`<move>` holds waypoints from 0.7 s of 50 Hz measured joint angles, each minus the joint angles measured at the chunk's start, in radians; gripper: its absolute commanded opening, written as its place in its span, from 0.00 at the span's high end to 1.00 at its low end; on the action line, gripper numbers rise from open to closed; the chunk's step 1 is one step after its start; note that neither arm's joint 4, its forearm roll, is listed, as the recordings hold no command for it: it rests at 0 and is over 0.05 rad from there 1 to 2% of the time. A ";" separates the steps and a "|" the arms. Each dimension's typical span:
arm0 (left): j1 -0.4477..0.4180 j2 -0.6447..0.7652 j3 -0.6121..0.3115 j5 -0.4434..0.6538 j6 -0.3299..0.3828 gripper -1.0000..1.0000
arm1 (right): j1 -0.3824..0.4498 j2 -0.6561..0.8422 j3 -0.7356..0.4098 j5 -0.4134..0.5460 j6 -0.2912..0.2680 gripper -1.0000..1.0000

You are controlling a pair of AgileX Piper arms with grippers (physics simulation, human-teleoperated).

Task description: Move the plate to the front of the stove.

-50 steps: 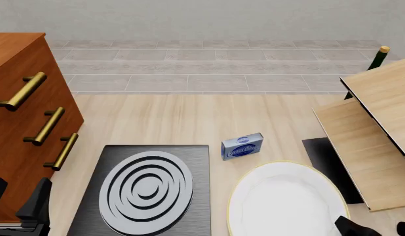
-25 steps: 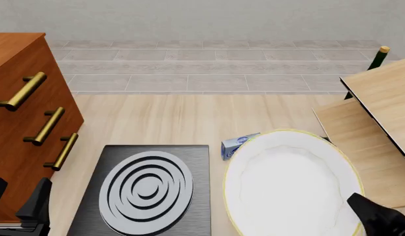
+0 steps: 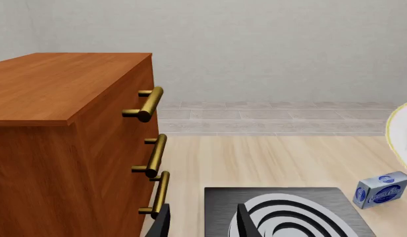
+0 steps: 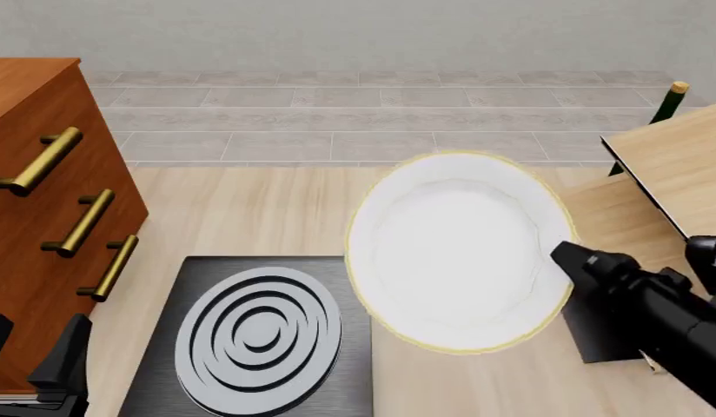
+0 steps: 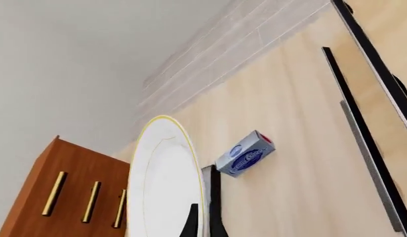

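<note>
Front view: right claw pinches the plate aloft, hiding the blue box beside the stove

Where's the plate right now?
In the front view the plate is lifted right of centre, held at its right edge by the right gripper, beside the stove.

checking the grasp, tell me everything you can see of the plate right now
The plate is round, plain white, smooth and glossy-looking, with a thin yellow-gold rim. It is off the table, tilted so its face turns to the front camera, right of the stove. The right gripper pinches its rim edge-on; nothing else touches it. It hides the small blue box from the front view.
</note>
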 measured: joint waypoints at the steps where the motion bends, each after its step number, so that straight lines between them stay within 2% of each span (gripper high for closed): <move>1: 0.000 0.000 0.000 0.000 0.000 0.00 | 0.007 0.024 -0.013 -0.014 0.003 1.00; 18: 0.000 0.000 0.000 0.000 0.000 0.00 | 0.121 0.449 -0.309 -0.193 0.052 1.00; 35: 0.000 0.000 0.000 0.000 0.000 0.00 | 0.206 0.823 -0.625 -0.254 0.115 1.00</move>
